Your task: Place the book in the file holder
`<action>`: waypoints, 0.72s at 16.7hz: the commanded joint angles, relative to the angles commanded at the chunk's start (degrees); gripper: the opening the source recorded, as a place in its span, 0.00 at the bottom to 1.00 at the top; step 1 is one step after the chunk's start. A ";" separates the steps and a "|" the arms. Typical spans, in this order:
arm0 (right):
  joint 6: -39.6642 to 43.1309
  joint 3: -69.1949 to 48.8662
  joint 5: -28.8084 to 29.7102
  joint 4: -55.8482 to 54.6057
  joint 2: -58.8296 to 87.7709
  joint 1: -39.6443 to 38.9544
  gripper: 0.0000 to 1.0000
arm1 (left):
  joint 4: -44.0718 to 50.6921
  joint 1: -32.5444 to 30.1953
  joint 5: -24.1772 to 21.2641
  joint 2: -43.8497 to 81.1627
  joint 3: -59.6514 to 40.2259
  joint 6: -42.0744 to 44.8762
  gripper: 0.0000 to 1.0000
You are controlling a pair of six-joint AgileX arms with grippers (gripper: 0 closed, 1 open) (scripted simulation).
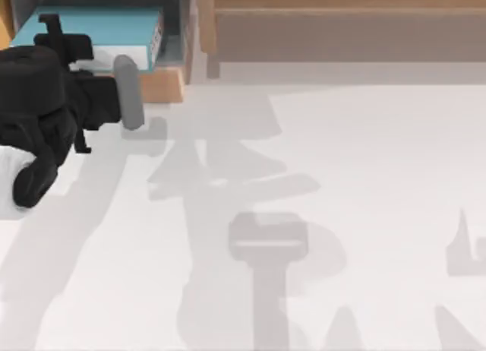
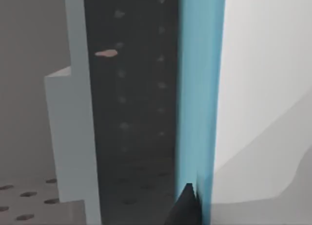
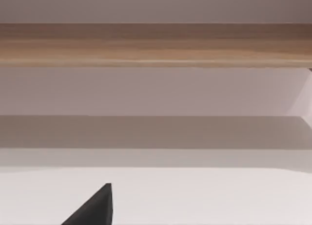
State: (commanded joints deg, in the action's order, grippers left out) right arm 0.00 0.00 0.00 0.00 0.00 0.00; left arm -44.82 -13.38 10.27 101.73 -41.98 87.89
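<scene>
Book (image 1: pixel 91 28) lies flat inside file holder (image 1: pixel 184 32), teal cover up, white end w/ red marks toward holder's right wall, tan base poking out in front. Left arm reaches over holder's open front; left gripper (image 1: pixel 57 32) sits at the book's front edge. Left wrist view: one dark fingertip (image 2: pixel 187 208) against book's teal edge; clenched or released, can't tell. Long brown shelf (image 1: pixel 342 24) just beside holder on its right. Right gripper (image 3: pixel 92 210): fingers can't tell either.

book (image 1: pixel 95 28): teal-blue cover, white end with red marks;
file holder (image 1: pixel 184 32): grey walls, tan base;
shelf (image 1: pixel 342 24): brown wood;
counter (image 1: pixel 342 176): white
</scene>
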 joint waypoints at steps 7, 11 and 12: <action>0.00 0.00 0.00 0.00 0.00 0.00 1.00 | 0.15 0.52 -0.15 2.28 -2.95 0.30 0.00; 0.00 0.00 0.00 0.00 0.00 0.00 1.00 | 0.73 0.94 -0.98 5.90 -6.70 0.25 0.00; 0.00 0.00 0.00 0.00 0.00 0.00 1.00 | 0.75 0.94 -1.00 5.97 -6.75 0.25 0.00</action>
State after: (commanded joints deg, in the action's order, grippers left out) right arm 0.00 0.00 0.00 0.00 0.00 0.00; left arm -44.07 -12.44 9.26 107.70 -48.72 88.13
